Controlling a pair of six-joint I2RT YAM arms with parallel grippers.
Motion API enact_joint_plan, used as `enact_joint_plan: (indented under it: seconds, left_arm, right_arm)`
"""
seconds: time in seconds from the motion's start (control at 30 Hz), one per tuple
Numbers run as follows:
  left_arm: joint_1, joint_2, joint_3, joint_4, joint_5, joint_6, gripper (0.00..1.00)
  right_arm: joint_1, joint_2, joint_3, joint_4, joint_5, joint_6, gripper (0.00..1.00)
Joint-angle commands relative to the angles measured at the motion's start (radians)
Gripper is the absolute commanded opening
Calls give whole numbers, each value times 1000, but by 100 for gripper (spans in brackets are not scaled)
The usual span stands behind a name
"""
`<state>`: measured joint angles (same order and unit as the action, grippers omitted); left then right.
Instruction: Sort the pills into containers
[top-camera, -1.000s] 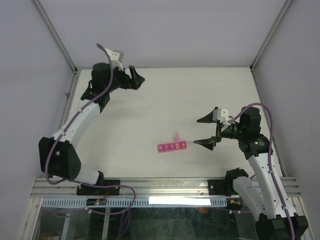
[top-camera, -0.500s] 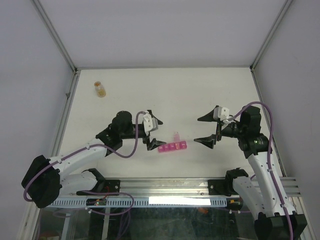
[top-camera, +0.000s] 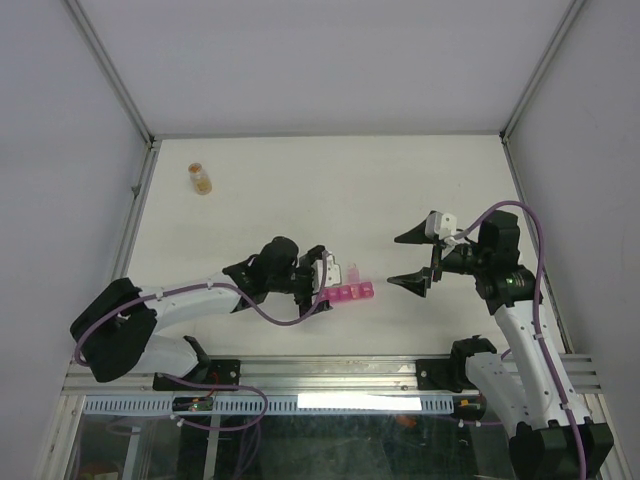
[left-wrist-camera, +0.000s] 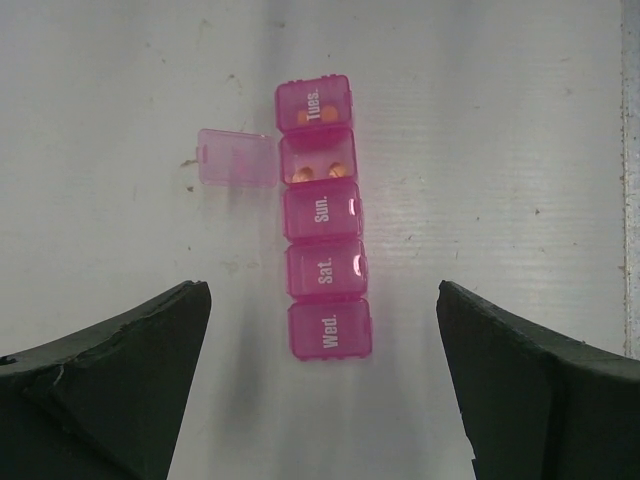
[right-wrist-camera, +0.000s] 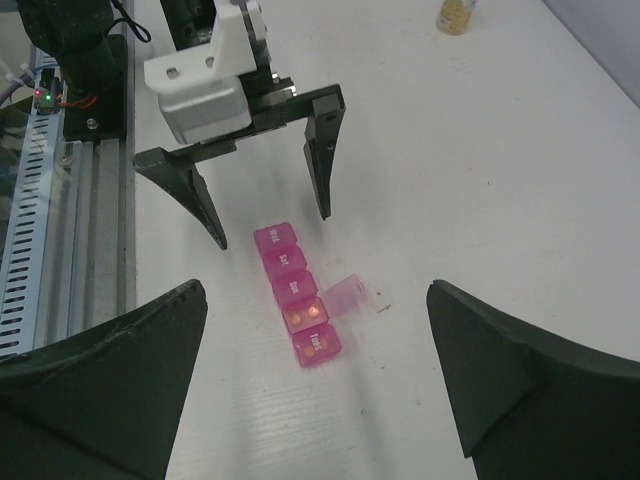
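The containers (top-camera: 347, 293) are a magenta strip of lidded compartments lying on the table, also in the left wrist view (left-wrist-camera: 322, 262) and the right wrist view (right-wrist-camera: 284, 268). One compartment stands open, its lid (left-wrist-camera: 235, 158) flipped aside, with two orange pills (left-wrist-camera: 318, 172) inside. More orange shows through the closed "Tues." lid (left-wrist-camera: 313, 104). My left gripper (top-camera: 321, 283) is open, its fingers on either side of the strip's "Wed." end (left-wrist-camera: 330, 330), not touching it. My right gripper (top-camera: 394, 262) hangs open to the right of the strip, holding nothing.
A small amber bottle (top-camera: 200, 178) stands at the far left of the table, also in the right wrist view (right-wrist-camera: 455, 15). A metal rail (top-camera: 330, 372) runs along the near edge, and frame posts rise at the table's far corners.
The left arm has swung from the far left corner down to the strip, and its open gripper now straddles the strip's left end. The amber bottle is uncovered. The right arm is still.
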<state>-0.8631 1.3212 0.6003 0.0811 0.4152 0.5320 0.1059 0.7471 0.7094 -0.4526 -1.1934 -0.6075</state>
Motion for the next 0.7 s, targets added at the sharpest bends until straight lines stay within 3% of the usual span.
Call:
enact_joint_plan:
  seconds: [0.0, 0.23, 0.57, 0.67]
  left_arm:
    - [-28, 58, 76, -7, -23, -22, 98]
    - [-55, 174, 134, -50, -63, -90, 88]
    - [-76, 257, 179, -69, -133, -155, 59]
    - [-79, 263, 173, -67, -131, -155, 55]
  right_arm:
    - [-8, 1, 4, 34, -8, 3, 95]
    - [-8, 1, 5, 34, -8, 2, 95]
    - [-7, 3, 4, 32, -9, 0, 95]
    - [-7, 6, 4, 30, -11, 0, 95]
